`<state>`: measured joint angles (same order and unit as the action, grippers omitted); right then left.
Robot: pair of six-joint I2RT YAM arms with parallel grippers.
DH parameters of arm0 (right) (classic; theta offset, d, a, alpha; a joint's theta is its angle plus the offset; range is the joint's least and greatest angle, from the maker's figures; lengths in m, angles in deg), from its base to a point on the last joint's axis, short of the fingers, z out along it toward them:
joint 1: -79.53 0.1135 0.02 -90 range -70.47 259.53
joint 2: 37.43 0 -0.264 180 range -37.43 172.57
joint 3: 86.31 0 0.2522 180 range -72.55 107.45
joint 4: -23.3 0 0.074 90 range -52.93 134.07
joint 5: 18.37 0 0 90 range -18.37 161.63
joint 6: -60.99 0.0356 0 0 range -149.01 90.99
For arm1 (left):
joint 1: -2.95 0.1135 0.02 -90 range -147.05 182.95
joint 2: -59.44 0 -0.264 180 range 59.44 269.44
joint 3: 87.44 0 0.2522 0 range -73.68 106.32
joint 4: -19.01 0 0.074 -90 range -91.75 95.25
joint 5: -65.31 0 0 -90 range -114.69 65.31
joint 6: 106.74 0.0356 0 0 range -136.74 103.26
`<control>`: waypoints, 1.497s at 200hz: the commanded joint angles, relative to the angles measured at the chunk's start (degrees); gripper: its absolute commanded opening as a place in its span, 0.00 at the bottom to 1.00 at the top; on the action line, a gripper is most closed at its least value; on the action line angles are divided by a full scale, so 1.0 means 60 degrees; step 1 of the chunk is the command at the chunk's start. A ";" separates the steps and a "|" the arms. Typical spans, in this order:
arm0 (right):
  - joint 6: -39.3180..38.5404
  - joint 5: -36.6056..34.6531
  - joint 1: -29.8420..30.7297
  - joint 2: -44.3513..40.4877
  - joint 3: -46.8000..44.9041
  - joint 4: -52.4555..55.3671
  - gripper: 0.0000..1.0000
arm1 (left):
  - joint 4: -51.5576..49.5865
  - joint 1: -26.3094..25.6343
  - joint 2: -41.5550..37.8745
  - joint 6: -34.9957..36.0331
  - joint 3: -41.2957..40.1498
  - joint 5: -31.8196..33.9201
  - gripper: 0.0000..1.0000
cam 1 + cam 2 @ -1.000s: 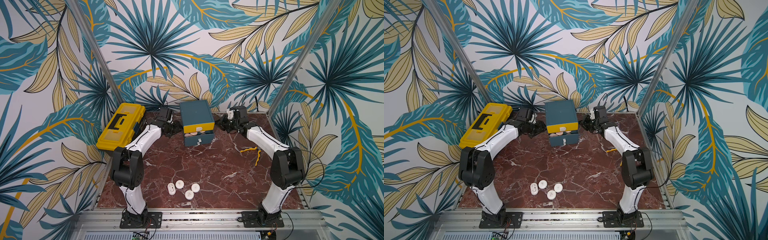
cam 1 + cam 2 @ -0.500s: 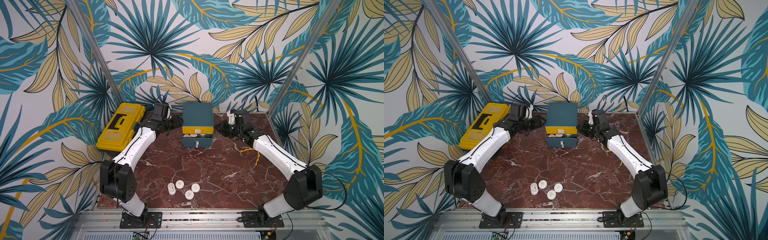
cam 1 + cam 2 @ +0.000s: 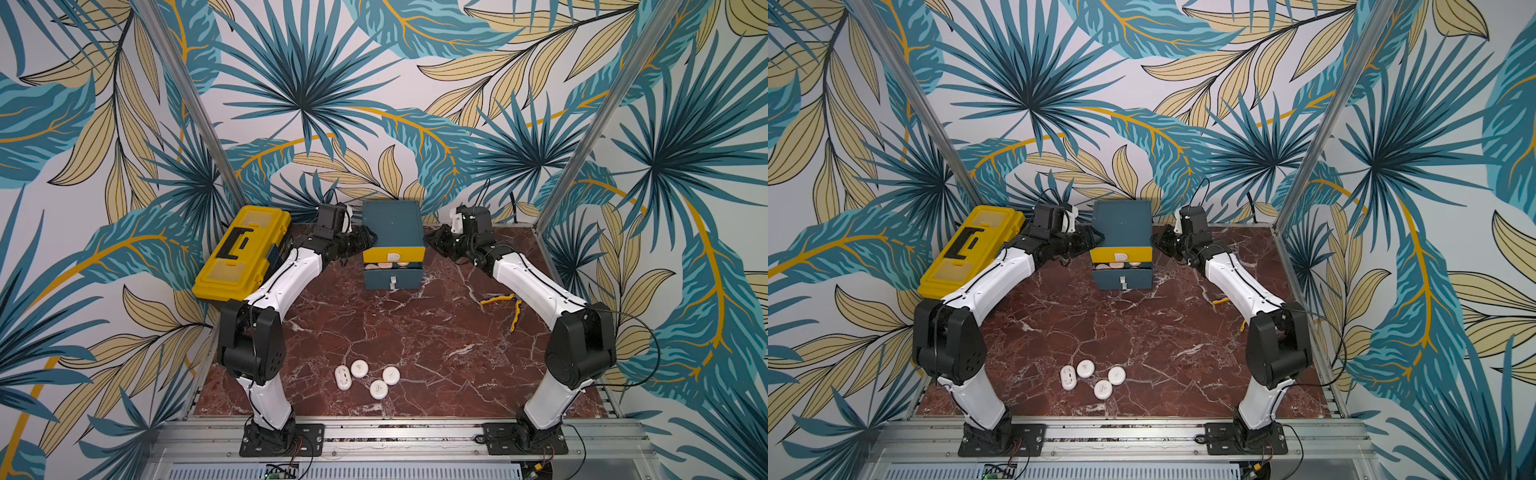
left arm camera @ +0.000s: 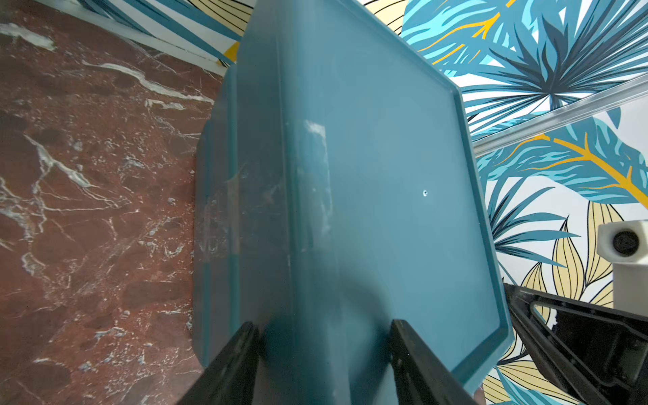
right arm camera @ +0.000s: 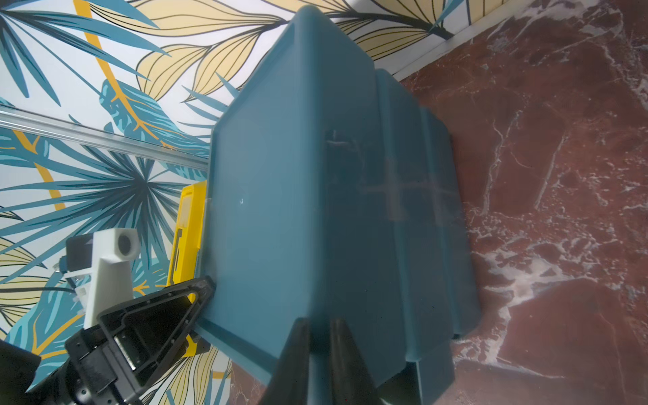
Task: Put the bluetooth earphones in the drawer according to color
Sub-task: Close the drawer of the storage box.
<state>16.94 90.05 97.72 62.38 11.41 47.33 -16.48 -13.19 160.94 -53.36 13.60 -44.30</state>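
Observation:
The teal drawer (image 3: 390, 224) cabinet stands at the back centre, seen in both top views. Its yellow top front (image 3: 393, 253) is closed. The teal drawer below it (image 3: 393, 279) is pulled out, with peach-pink bluetooth earphones (image 3: 384, 264) inside. Several white earphones (image 3: 359, 368) (image 3: 1085, 368) lie near the table's front. My left gripper (image 3: 368, 245) (image 4: 324, 329) is open, its fingers against the cabinet's left wall (image 4: 368, 210). My right gripper (image 3: 430, 240) (image 5: 319, 326) is nearly closed on nothing, its tips against the right wall (image 5: 350, 228).
A yellow-and-black toolbox (image 3: 243, 253) sits at the back left, close behind my left arm. Yellow-handled pliers (image 3: 496, 298) lie on the red marble table (image 3: 415, 340) under my right forearm. Patterned walls close in the back and both sides.
Both grippers stay at the cabinet's sides while the elbows swung outward and came back in. The cabinet, slightly skewed a second ago, now sits square to the front.

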 commanded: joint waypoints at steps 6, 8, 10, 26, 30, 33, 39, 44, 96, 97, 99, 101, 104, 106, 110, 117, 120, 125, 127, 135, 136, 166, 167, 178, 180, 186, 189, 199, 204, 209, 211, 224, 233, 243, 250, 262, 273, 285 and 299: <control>-0.0587 -0.0023 0.0308 -0.1033 -0.1052 0.1008 0.18 | -0.0222 -0.0144 -0.1113 0.0159 -0.0827 -0.0328 0.63; -0.0639 -0.0063 0.0326 -0.1144 -0.1112 0.1042 0.18 | -0.0228 -0.0146 -0.1187 0.0175 -0.0864 -0.0333 0.63; -0.0686 -0.0087 0.0345 -0.1278 -0.1164 0.1091 0.18 | -0.0237 -0.0139 -0.1290 0.0190 -0.0887 -0.0326 0.63; -0.1022 -0.0380 0.0647 -0.2158 -0.1604 0.1424 0.18 | -0.0323 -0.0151 -0.2005 0.0326 -0.1090 -0.0293 0.63; -0.1083 -0.0454 0.0756 -0.2335 -0.1699 0.1510 0.18 | -0.0364 -0.0152 -0.2155 0.0356 -0.1113 -0.0329 0.63; -0.1126 -0.0514 0.0839 -0.2455 -0.1778 0.1574 0.18 | -0.0393 -0.0144 -0.2255 0.0383 -0.1128 -0.0332 0.63; -0.1154 -0.0614 0.1017 -0.2693 -0.1941 0.1671 0.18 | -0.0466 -0.0151 -0.2415 0.0416 -0.1130 -0.0356 0.63; -0.1149 -0.0674 0.1175 -0.2829 -0.2091 0.1705 0.18 | -0.0537 -0.0152 -0.2532 0.0437 -0.1141 -0.0367 0.63; -0.0413 -0.1511 0.2263 -0.2409 -0.3442 0.0643 0.18 | -0.0928 -0.0150 -0.4365 0.0384 -0.2080 0.0293 0.63; -0.0403 -0.1528 0.2274 -0.2366 -0.3444 0.0616 0.18 | -0.0938 -0.0151 -0.4437 0.0380 -0.2096 0.0316 0.63; -0.0381 -0.1593 0.2297 -0.2297 -0.3454 0.0596 0.18 | -0.0949 -0.0151 -0.4564 0.0377 -0.2158 0.0374 0.63; -0.0357 -0.1653 0.2317 -0.2214 -0.3456 0.0558 0.18 | -0.0966 -0.0141 -0.4669 0.0365 -0.2225 0.0436 0.63; -0.0308 -0.1729 0.2351 -0.2127 -0.3455 0.0503 0.18 | -0.0975 -0.0150 -0.4845 0.0351 -0.2316 0.0535 0.63; -0.0288 -0.1771 0.2378 -0.2044 -0.3456 0.0480 0.18 | -0.0984 -0.0137 -0.4973 0.0337 -0.2367 0.0601 0.63; -0.0242 -0.1876 0.2420 -0.1899 -0.3427 0.0470 0.18 | -0.1004 -0.0130 -0.5194 0.0333 -0.2461 0.0735 0.63; -0.0203 -0.2026 0.2486 -0.1623 -0.3338 0.0134 0.18 | -0.1021 -0.0125 -0.5606 0.0332 -0.2641 0.0955 0.63; -0.0190 -0.2104 0.2522 -0.1507 -0.3276 0.0073 0.18 | -0.1032 -0.0126 -0.5775 0.0332 -0.2721 0.1103 0.64; -0.0173 -0.2206 0.2576 -0.1279 -0.3151 0.0041 0.18 | -0.1043 -0.0115 -0.6063 0.0322 -0.2819 0.1267 0.64; -0.0162 -0.2245 0.2588 -0.1191 -0.3095 0.0028 0.18 | -0.1063 -0.0128 -0.6175 0.0329 -0.2856 0.1315 0.64; -0.0123 -0.2413 0.2640 -0.0856 -0.2886 -0.0043 0.18 | -0.1268 -0.0115 -0.6570 0.0411 -0.2888 0.1508 0.64; -0.0112 -0.2426 0.2638 -0.0821 -0.2866 -0.0057 0.18 | -0.1306 -0.0111 -0.6609 0.0416 -0.2888 0.1517 0.64; 0.0065 -0.3104 0.2740 0.0088 -0.2494 -0.0690 0.18 | -0.2343 -0.0115 -0.7440 0.0781 -0.2740 0.1951 0.65; 0.0063 -0.3130 0.2739 0.0106 -0.2487 -0.0709 0.18 | -0.2370 -0.0119 -0.7468 0.0798 -0.2740 0.1966 0.65; 0.0074 -0.3426 0.2754 0.0273 -0.2508 -0.0989 0.18 | -0.2658 -0.0107 -0.7706 0.0888 -0.2769 0.2086 0.65; 0.0075 -0.3470 0.2753 0.0289 -0.2517 -0.1028 0.18 | -0.2716 -0.0107 -0.7747 0.0900 -0.2770 0.2102 0.65; 0.0072 -0.3645 0.2770 0.0333 -0.2568 -0.1214 0.18 | -0.2844 -0.0122 -0.7857 0.0941 -0.2804 0.2148 0.65; 0.0062 -0.3725 0.2779 0.0341 -0.2588 -0.1309 0.18 | -0.2886 -0.0119 -0.7911 0.0947 -0.2824 0.2161 0.65; 0.0053 -0.3892 0.2768 0.0392 -0.2681 -0.1653 0.18 | -0.3044 -0.0116 -0.8079 0.1002 -0.2872 0.2213 0.66; 0.0054 -0.3952 0.2768 0.0421 -0.2701 -0.1777 0.18 | -0.3123 -0.0108 -0.8151 0.1009 -0.2894 0.2244 0.66; 0.0019 -0.4032 0.2779 0.0457 -0.2705 -0.1865 0.18 | -0.3183 -0.0113 -0.8216 0.1027 -0.2924 0.2283 0.66; 0.0017 -0.4057 0.2771 0.0477 -0.2701 -0.1917 0.18 | -0.3206 -0.0120 -0.8244 0.1026 -0.2941 0.2287 0.66; -0.0039 -0.4232 0.2768 0.0585 -0.2707 -0.2208 0.18 | -0.3296 -0.0108 -0.8397 0.1037 -0.3017 0.2343 0.66; -0.0083 -0.4381 0.2770 0.0696 -0.2706 -0.2409 0.18 | -0.3335 -0.0115 -0.8459 0.1022 -0.3059 0.2334 0.66; -0.0114 -0.4485 0.2772 0.0849 -0.2601 -0.2556 0.18 | -0.3361 -0.0108 -0.8533 0.1007 -0.3114 0.2331 0.66; -0.0158 -0.4517 0.2776 0.0953 -0.2506 -0.2603 0.18 | -0.3377 -0.0115 -0.8578 0.1006 -0.3122 0.2345 0.66; -0.0174 -0.4548 0.2797 0.1109 -0.2426 -0.2801 0.19 | -0.3436 -0.0108 -0.8626 0.1006 -0.3130 0.2391 0.66; -0.0188 -0.4606 0.2814 0.1148 -0.2466 -0.3025 0.19 | -0.3502 -0.0117 -0.8674 0.1010 -0.3122 0.2392 0.66; -0.0203 -0.4597 0.2848 0.1074 -0.2611 -0.3275 0.20 | -0.3535 -0.0104 -0.8721 0.1047 -0.3125 0.2403 0.66; -0.0181 -0.4524 0.2903 0.0777 -0.3049 -0.3728 0.23 | -0.3609 -0.0113 -0.8749 0.1122 -0.3146 0.2468 0.66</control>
<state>16.55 63.97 114.58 68.68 -4.41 31.59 -36.83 -13.96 109.62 -48.05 -4.06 -30.75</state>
